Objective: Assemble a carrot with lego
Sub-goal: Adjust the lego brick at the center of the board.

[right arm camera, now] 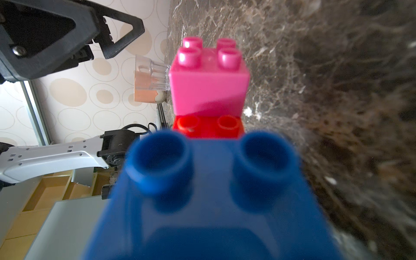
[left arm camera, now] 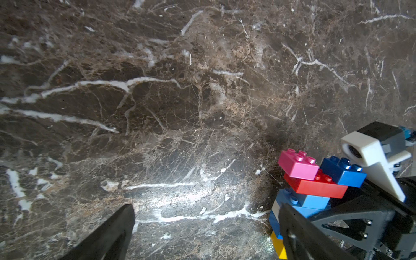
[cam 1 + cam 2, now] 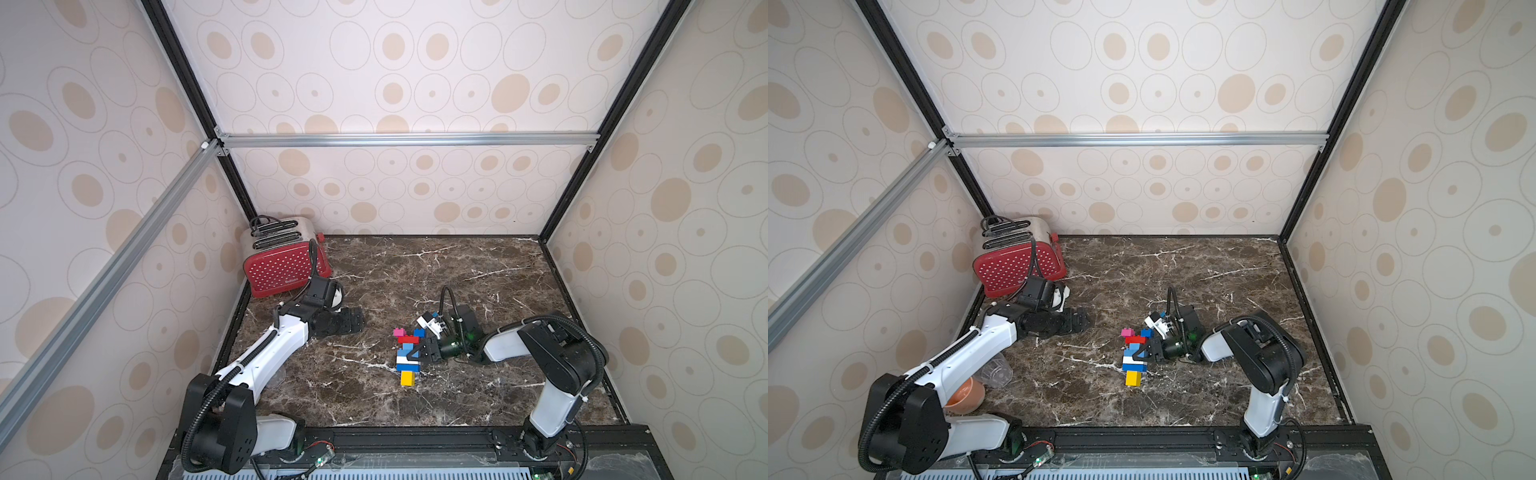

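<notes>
The carrot (image 3: pixel 404 360) lies flat mid-tabletop (image 3: pixel 478 270), likely light and stiff but liable to snap at stud joints, so best held across its wide body, where the right hand (image 3: pixel 417 352) is clamped; the left hand (image 3: pixel 353 322) gapes empty.

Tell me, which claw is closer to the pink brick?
The right claw. It is shut on the carrot, whose top end holds the pink brick. The left claw is open, empty and farther off, toward the toaster.
</notes>
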Available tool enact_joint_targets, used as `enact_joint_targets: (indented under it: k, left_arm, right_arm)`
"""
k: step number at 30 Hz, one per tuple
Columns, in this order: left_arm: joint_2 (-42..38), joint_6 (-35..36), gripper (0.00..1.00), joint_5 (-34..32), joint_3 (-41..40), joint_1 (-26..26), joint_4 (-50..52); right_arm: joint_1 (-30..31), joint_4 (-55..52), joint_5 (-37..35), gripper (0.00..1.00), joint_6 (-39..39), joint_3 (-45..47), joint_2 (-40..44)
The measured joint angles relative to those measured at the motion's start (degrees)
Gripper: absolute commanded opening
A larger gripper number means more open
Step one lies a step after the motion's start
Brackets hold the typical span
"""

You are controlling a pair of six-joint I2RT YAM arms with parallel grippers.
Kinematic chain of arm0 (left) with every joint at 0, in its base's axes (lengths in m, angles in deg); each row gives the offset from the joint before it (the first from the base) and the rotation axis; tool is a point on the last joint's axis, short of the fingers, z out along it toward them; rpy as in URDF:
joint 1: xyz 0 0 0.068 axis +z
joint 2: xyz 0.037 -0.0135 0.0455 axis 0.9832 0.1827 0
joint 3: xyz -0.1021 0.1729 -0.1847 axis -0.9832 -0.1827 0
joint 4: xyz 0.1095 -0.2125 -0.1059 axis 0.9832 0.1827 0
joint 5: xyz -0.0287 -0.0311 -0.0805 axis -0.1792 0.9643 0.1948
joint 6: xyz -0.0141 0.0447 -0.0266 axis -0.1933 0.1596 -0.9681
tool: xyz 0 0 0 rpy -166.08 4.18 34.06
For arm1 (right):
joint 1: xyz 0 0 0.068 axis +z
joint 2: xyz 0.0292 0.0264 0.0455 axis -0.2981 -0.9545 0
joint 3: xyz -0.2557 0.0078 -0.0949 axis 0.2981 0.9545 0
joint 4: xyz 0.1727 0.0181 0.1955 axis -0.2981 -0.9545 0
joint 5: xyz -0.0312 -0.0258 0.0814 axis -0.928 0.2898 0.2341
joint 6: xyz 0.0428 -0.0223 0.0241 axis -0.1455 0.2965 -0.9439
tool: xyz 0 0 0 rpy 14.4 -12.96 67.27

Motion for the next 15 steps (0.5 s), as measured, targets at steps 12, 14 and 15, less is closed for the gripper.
enact_joint_targets:
  k: [12,14,15]
  left_arm:
    - [-0.04,0.02,0.99,0.0,0.0,0.0,0.02]
    - [-0.04,0.02,0.99,-0.02,0.0,0.0,0.02]
    - [-0.04,0.02,0.99,-0.02,0.0,0.0,0.02]
  right_arm:
    - [-0.04,-0.28,2.45,0.19,-1.92,-1.44,-3.02]
    - [-0.04,-0.46,2.45,0.21,-1.92,-1.66,-3.39]
    - [-0.04,-0.48,2.54,0.22,-1.9,-1.75,-3.61]
